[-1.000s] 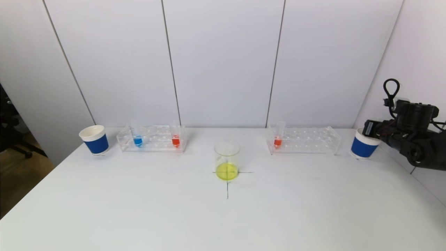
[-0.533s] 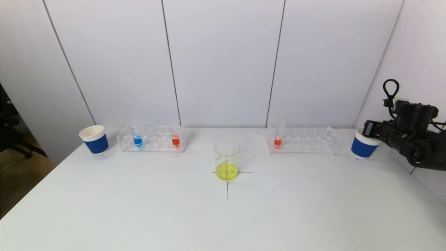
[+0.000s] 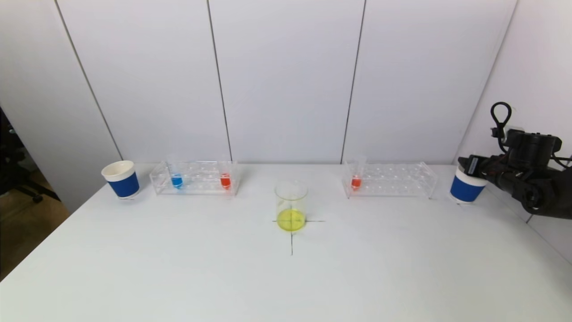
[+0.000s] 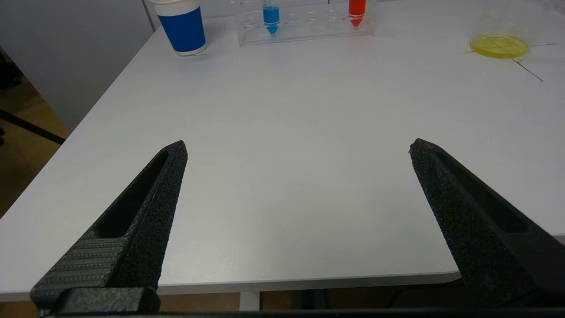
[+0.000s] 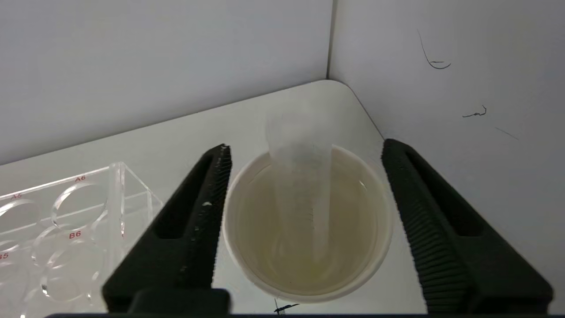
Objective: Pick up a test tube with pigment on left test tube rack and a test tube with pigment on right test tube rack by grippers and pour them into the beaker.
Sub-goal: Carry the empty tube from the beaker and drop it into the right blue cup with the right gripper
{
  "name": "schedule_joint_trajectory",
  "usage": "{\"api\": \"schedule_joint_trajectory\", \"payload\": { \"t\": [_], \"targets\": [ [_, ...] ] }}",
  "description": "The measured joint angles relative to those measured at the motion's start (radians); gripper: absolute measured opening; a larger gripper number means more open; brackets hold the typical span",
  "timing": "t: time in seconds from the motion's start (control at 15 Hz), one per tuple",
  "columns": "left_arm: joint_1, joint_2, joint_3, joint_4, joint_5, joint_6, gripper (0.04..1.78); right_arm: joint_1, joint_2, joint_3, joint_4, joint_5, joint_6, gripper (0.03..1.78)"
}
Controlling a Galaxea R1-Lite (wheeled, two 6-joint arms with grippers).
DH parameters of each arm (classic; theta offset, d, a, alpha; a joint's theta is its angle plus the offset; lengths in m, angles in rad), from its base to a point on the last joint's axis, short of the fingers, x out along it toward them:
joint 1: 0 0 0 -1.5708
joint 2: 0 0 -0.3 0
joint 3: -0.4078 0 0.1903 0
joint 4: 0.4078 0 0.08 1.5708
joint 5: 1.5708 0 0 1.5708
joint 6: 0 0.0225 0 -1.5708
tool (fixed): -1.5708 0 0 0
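1. Right gripper sits at the right edge of the head view, right above the right-hand blue paper cup. Jaws apart, gripping nothing.
2. Right wrist view: an empty clear test tube is inside that cup, centre of the frame, between the spread fingers and touching neither.
3. Left gripper is out of the head view. In the left wrist view its jaws are wide apart and empty over the near edge of the table.
4. Beaker at head-view centre, upright on the black cross mark, yellow liquid in the bottom.
5. Left rack, left of centre: blue tube and red tube, both upright.
6. Right rack, right of centre: one red-orange tube at its left end.
7. Second blue cup at far left.
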Motion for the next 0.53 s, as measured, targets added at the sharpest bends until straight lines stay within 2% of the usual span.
{"api": "schedule_joint_trajectory", "payload": {
  "t": [0.13, 0.27, 0.53],
  "targets": [
    [0.0, 0.0, 0.0, 0.0, 0.0, 0.0, 1.76, 0.0, -0.002, 0.0, 0.0, 0.0, 0.0, 1.56],
    [0.0, 0.0, 0.0, 0.0, 0.0, 0.0, 1.76, 0.0, -0.008, 0.001, -0.001, 0.0, -0.002, 1.72],
    [0.0, 0.0, 0.0, 0.0, 0.0, 0.0, 1.76, 0.001, -0.041, 0.0, -0.001, 0.005, -0.003, 1.78]
  ]
}}
